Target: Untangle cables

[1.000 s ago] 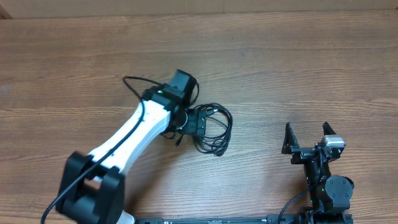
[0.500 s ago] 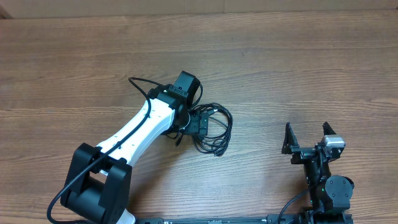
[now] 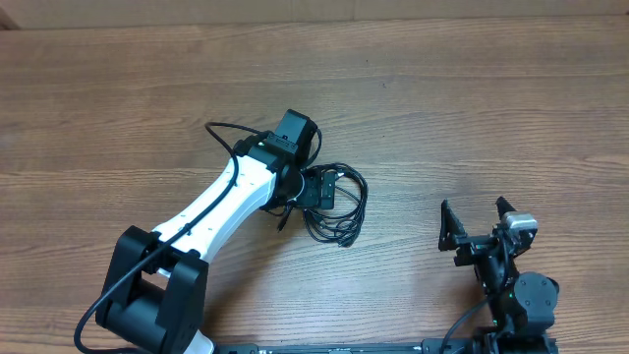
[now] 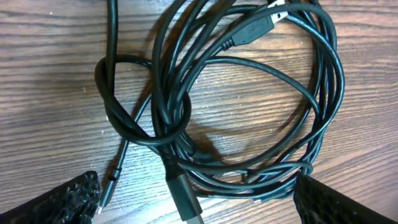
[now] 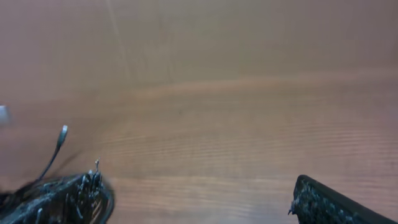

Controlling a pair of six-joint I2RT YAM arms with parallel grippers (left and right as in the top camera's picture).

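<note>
Overhead view: cables (image 3: 342, 205) lie knotted on the worktop (image 3: 472, 98); right fingers (image 3: 448, 226), well apart from them, have shifted toward them. Left wrist view: left fingers (image 4: 62, 199), fully spread and empty, straddle the cables. Step: approach; next, descend and pinch one strand. Right wrist view: right fingers spread, empty.
</note>
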